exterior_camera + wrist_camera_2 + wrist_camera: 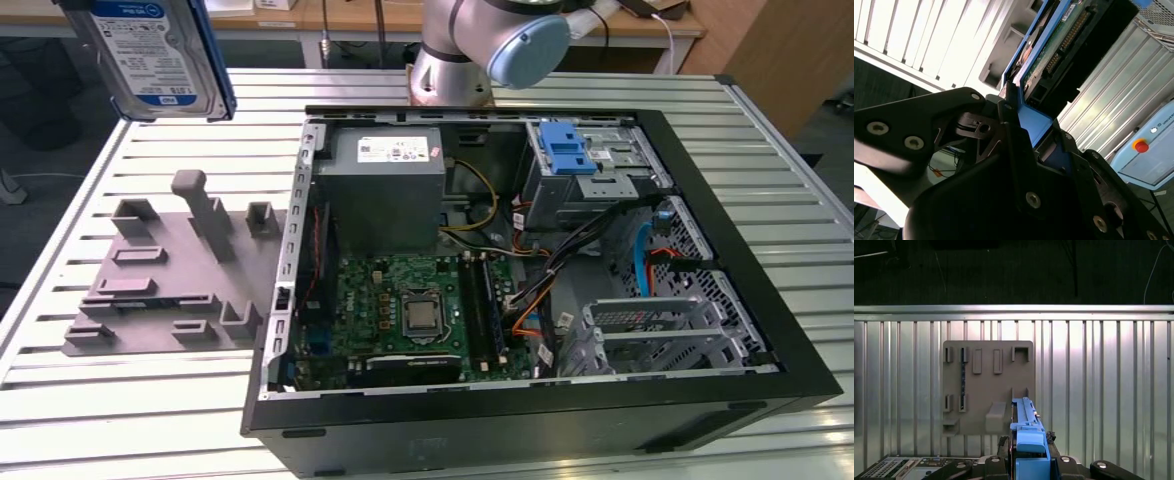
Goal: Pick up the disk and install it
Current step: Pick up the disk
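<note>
1. While the gripper (1035, 127) is clamping the disk (1054, 55) by its blue carrier frame, the disk is hanging in the air, clear of the table (160, 400). In the second wrist view, black fingers (1010, 117) are pressing on either side of the frame.
2. In the exterior view the disk (140, 50) is standing upright at the top corner on the exterior view's left. Its white-and-blue label is facing the camera and the blue frame is running down its edges.
3. In the first wrist view the disk is showing edge-on, rising out of the gripper. A grey plate (989, 385) is lying on the slatted table beyond it.
4. The case (747, 300) is lying open on the table toward the exterior view's right, well apart from the disk.
5. Inside the case, the cage (587, 175) is sitting at the far side, carrying a blue latch. The power supply (387, 185) is sitting beside it toward the exterior view's left, and the green board (414, 300) is lying nearer the camera.
6. The plate is resting just beside the case on the exterior view's left, with several holders standing up from it — none of them is touching the disk.
7. The arm (474, 45) is rising from the table behind the case.
</note>
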Tool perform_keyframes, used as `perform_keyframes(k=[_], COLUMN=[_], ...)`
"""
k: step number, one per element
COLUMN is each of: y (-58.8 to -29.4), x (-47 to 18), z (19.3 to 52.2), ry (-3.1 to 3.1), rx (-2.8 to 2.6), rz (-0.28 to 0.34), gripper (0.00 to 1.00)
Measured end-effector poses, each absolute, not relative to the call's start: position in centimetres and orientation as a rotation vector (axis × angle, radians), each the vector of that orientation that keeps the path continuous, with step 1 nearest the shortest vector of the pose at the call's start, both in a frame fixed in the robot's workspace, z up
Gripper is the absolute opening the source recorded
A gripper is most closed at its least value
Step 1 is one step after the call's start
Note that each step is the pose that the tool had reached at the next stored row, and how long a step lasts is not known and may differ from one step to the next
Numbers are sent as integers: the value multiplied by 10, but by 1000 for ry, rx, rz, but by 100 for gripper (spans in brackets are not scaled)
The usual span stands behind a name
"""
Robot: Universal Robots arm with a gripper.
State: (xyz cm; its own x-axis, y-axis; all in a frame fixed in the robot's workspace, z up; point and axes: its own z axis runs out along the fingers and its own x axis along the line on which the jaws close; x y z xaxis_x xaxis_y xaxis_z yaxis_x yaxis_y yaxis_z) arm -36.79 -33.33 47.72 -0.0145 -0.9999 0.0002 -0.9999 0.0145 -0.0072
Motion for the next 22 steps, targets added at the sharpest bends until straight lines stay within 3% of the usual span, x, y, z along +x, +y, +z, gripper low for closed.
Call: perform_keyframes(k=[22], y=[-333], x=[-358], z=[477], ry=[2234], rx=[-2202], rz=[-8], gripper=[36])
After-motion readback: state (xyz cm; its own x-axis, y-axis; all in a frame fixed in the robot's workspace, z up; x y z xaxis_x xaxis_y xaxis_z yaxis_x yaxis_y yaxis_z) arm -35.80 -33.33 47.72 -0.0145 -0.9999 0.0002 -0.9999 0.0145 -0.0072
